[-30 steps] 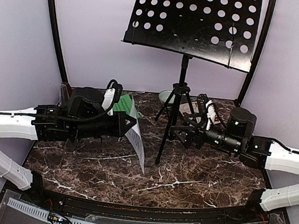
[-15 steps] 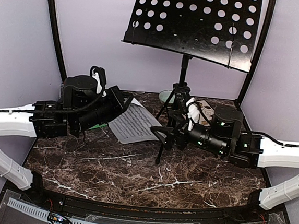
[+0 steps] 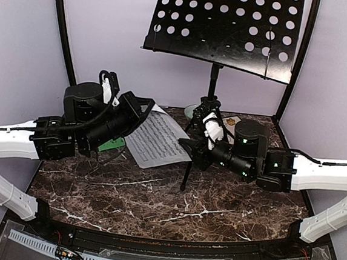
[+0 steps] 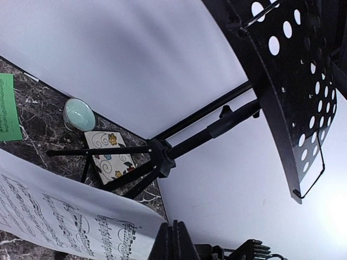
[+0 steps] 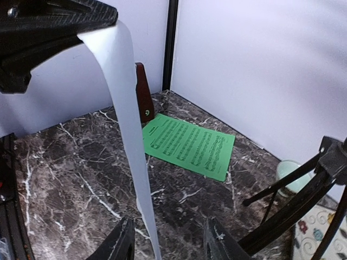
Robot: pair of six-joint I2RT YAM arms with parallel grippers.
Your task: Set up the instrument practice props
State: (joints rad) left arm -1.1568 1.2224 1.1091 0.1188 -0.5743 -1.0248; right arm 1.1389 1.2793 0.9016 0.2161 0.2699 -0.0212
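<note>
The bench (image 3: pixel 216 200) is dark brown, marble-look stone with white veins. At the middle of its far edge stands the music stand (image 3: pixel 225 28), a tilted black metal desk punched with round holes on a thin black tripod.

The left arm reaches in from the left edge with its wrist raised. The left tool (image 4: pixel 173 230) is pinched closed on a corner of the white sheet (image 3: pixel 157 142), which it holds clear of the bench, left of the tripod. The paper bows and hangs limp. Printed staves of notes cover it, too small to read.

The right arm lies low, reaching in from the right edge. The right tool (image 5: pixel 169 233) has its jaws apart, with the sheet's lower edge in the gap near one finger. Whether they touch cannot be told.

The green sheet (image 5: pixel 190 143), also printed, lies flat near the far left corner. It is just beside the dark red-brown pyramid metronome (image 5: pixel 142 93), which stands upright in that corner.
</note>
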